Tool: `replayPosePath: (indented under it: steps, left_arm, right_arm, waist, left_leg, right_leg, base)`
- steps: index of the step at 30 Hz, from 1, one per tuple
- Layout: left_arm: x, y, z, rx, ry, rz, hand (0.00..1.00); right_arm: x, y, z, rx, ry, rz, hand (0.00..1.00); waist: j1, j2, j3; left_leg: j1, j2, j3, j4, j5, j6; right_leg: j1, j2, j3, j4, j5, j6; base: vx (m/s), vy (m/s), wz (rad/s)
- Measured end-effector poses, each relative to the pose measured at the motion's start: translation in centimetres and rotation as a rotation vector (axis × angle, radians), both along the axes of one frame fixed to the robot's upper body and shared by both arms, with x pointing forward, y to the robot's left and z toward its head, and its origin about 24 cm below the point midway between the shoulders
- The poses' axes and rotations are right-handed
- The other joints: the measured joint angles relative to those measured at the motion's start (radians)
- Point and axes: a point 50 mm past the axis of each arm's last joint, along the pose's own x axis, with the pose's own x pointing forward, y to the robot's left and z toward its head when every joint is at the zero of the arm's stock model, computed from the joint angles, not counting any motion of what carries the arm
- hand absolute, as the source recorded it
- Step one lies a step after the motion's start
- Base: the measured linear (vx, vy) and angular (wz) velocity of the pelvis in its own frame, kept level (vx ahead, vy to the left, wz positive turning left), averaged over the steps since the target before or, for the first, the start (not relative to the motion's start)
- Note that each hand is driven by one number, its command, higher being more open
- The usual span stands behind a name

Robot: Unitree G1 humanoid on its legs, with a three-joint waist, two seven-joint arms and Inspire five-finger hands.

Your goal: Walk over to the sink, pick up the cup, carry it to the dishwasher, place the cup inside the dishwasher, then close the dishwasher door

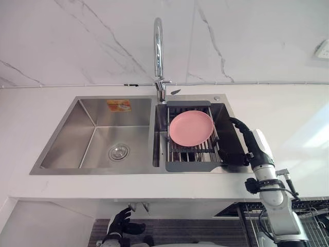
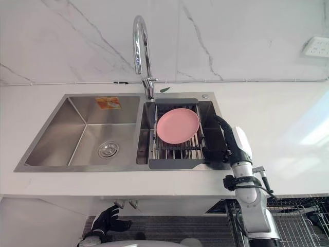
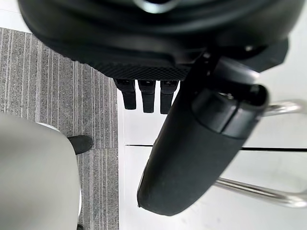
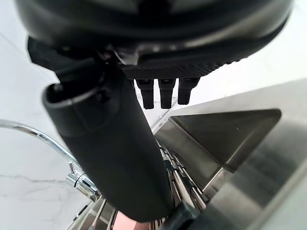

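A white counter [image 1: 288, 118] under a marbled wall [image 1: 77, 41] holds a steel double sink [image 1: 103, 171]. The right hand [image 2: 226, 144], fingers straight and holding nothing, reaches over the sink's right rim just beside the drying rack [image 1: 191, 165] with its pink plate [image 1: 191, 127], while the left hand [image 1: 122, 222] hangs loosely spread below the counter. The walk looks done, but the cup is in neither hand (where it lies I cannot tell), so pickup, carry, loading and door-closing are all left.
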Motion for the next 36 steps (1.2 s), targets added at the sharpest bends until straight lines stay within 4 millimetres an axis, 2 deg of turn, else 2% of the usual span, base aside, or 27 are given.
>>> replayPosePath:
  steps: [4,9,13,18,22,30,36]
  left_arm:
    - [-0.1,-0.1,-0.1,0.011,0.009,0.008,0.90]
    - [-0.3,0.0,-0.2,0.014,0.024,0.008,0.90]
    - [-0.6,-0.1,-0.3,0.013,0.036,0.009,0.90]
    - [-0.5,-0.1,-0.3,0.013,0.031,0.008,0.90]
    - [-0.5,-0.1,-0.3,0.012,0.030,0.008,0.90]
    - [-0.4,-0.1,-0.3,0.014,0.022,-0.011,0.90]
    - [-0.4,-0.1,-0.2,0.014,0.017,-0.012,0.90]
  right_arm:
    - [-0.5,-0.7,-0.5,0.019,0.000,-0.115,0.90]
    - [-0.9,-2.5,0.2,-0.046,-0.032,-0.211,0.90]
    - [-0.8,-4.2,1.9,-0.200,-0.046,-0.195,0.90]
    - [-0.5,-5.2,3.3,-0.320,-0.061,-0.151,0.90]
    - [-0.1,-5.1,3.7,-0.381,-0.053,-0.093,0.90]
    - [2.1,-3.0,3.2,-0.431,-0.014,0.073,0.90]
    - [3.3,-1.6,3.7,-0.478,-0.032,0.182,0.90]
  waist:
    - [0.002,0.000,-0.004]
    - [0.001,0.001,-0.009]
    - [-0.002,0.006,-0.014]
    - [-0.002,0.009,-0.016]
    - [-0.002,0.011,-0.017]
    - [0.000,0.013,-0.018]
    - [0.001,0.013,-0.018]
  left_leg:
    - [0.020,-0.002,-0.009,-0.015,0.006,0.001]
    - [0.026,-0.003,-0.007,-0.031,0.014,0.001]
    - [0.026,-0.002,-0.006,-0.031,0.014,0.000]
    - [0.019,-0.002,-0.009,-0.032,0.015,0.000]
    - [0.008,-0.004,-0.014,-0.032,0.015,0.000]
    - [-0.020,-0.007,-0.029,-0.032,0.018,0.002]
    - [-0.030,-0.009,-0.043,-0.032,0.018,0.002]
  right_leg:
    - [0.020,-0.006,-0.011,-0.001,-0.002,0.004]
    - [0.019,-0.007,-0.010,-0.001,-0.003,0.007]
    - [0.018,-0.007,-0.010,-0.001,-0.004,0.008]
    - [0.014,-0.007,-0.014,-0.002,-0.005,0.008]
    - [0.007,-0.008,-0.021,-0.002,-0.007,0.009]
    - [-0.013,-0.010,-0.037,-0.003,-0.007,0.009]
    - [-0.013,-0.010,-0.052,-0.008,-0.006,0.009]
  base:
    - [-0.02,-0.007,0.10]
    - [-0.03,-0.001,-0.01]
    - [-0.01,-0.002,0.00]
    - [0.00,-0.002,0.01]
    - [0.00,-0.007,0.04]
    - [0.01,-0.011,0.05]
    - [0.00,-0.014,0.07]
